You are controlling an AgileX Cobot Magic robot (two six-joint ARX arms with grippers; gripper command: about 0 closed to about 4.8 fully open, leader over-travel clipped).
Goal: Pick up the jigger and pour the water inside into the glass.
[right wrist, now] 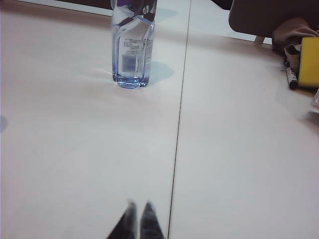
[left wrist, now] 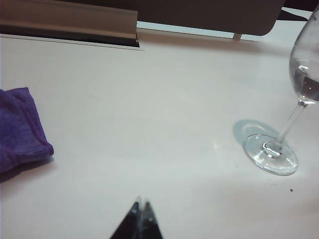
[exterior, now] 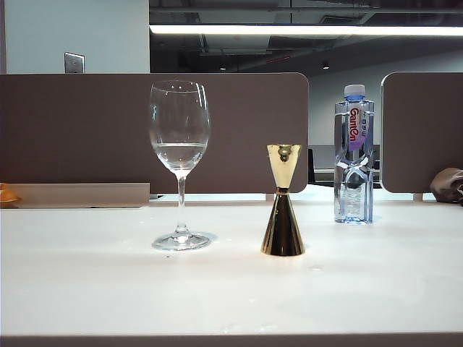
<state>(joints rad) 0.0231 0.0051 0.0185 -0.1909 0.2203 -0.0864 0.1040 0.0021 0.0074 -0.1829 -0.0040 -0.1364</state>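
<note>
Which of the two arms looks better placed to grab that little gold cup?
Probably the right. The gold cup stands right of the glass, near the bottle facing the shut right gripper. The shut left gripper faces the glass side.

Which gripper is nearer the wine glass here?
Left. The left gripper, shut, sits low over the table with the glass in its view; the right gripper, shut, faces the bottle instead.
</note>
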